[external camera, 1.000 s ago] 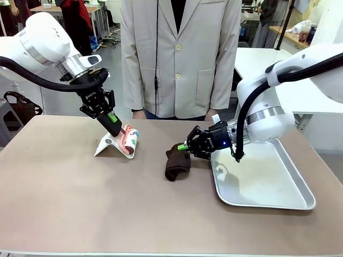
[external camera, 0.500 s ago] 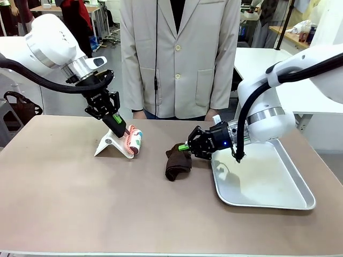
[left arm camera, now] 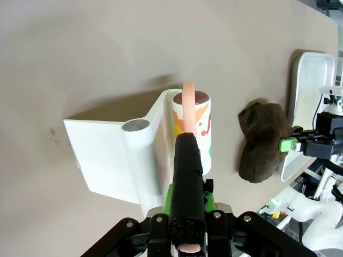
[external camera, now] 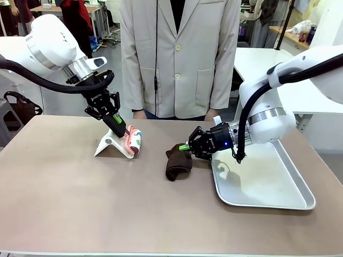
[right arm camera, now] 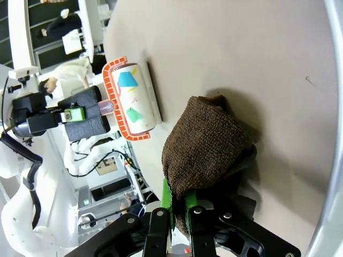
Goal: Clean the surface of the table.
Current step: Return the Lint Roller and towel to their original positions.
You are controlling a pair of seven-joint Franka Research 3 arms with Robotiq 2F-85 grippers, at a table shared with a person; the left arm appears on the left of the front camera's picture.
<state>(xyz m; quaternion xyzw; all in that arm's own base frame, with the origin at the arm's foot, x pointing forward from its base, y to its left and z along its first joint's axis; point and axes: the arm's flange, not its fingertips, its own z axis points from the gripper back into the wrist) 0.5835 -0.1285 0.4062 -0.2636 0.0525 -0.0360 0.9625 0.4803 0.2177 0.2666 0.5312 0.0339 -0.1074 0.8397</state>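
The taupe table (external camera: 80, 203) spans the front view. A lint roller (external camera: 133, 140) with colourful print and a pink-orange handle leans in a white stand (external camera: 110, 145) at the far left-centre. My left gripper (external camera: 120, 131) is shut on its handle, and the roller (left arm camera: 195, 120) and stand (left arm camera: 112, 160) show in the left wrist view. A crumpled brown cloth (external camera: 176, 163) lies near the middle, touching the table. My right gripper (external camera: 186, 147) is shut on the cloth's upper edge. In the right wrist view the cloth (right arm camera: 206, 144) bulges from between the green fingers (right arm camera: 167, 201).
A silver tray (external camera: 268, 182) lies at the right, its left rim close to the cloth. A person in a beige jacket (external camera: 179, 59) stands at the far edge, hands by the tabletop. White-topped tables stand behind.
The left gripper has shifted slightly right with the roller handle. The right gripper and cloth have hardly moved.
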